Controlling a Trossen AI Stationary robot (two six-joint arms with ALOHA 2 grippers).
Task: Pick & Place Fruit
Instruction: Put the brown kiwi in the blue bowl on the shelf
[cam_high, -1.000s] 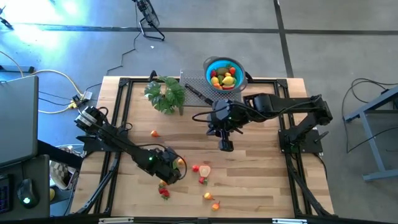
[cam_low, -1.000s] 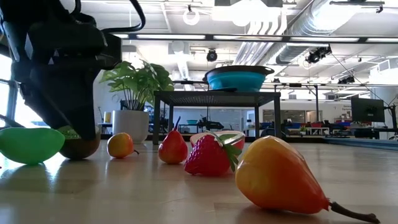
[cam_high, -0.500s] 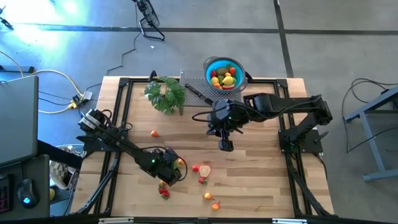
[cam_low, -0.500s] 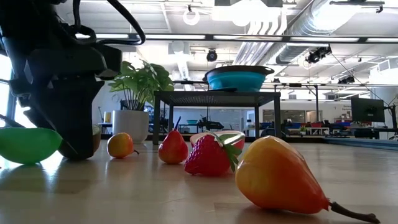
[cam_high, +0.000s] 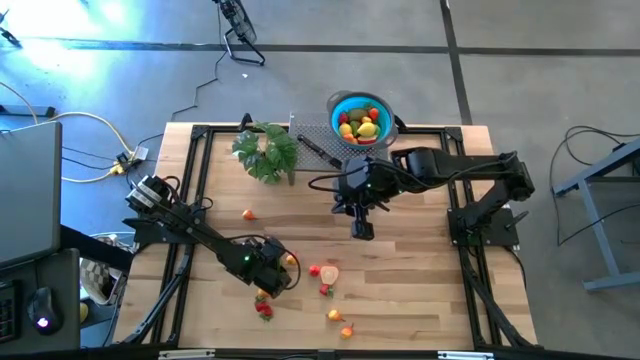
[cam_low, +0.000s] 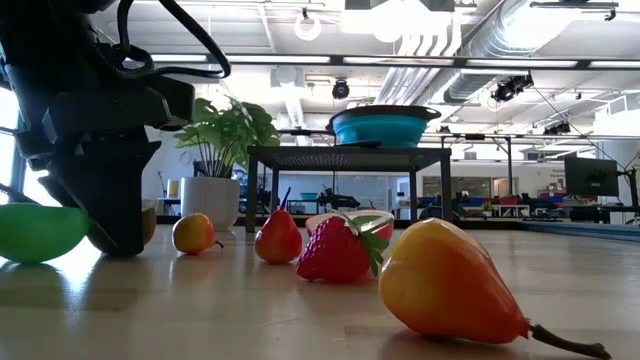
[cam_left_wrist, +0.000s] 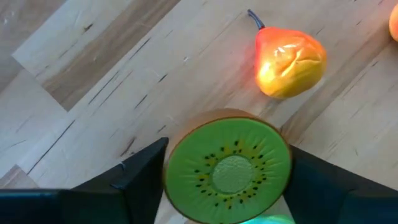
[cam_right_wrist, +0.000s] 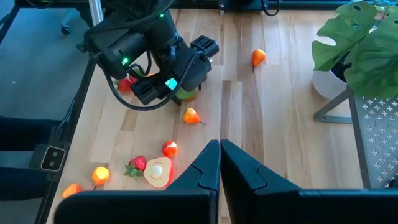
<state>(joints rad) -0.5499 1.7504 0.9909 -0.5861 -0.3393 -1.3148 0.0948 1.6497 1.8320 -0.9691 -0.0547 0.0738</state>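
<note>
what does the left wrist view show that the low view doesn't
Only the left wrist view shows the kiwi half's green cut face with dark seeds, sitting between the left gripper's two fingers. Only the low view shows the blue bowl on its black stand, the potted plant and a strawberry. Both show wooden tabletop and an orange-yellow pear-shaped fruit.

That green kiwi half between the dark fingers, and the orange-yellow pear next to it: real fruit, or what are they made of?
Both look like toys. The green kiwi half seems moulded plastic: flat, even green face with regular printed-looking seeds. The orange-yellow pear looks like glossy hollow plastic: creased skin, bright glare, stiff dark stem. The wooden table shows plank grain.
</note>
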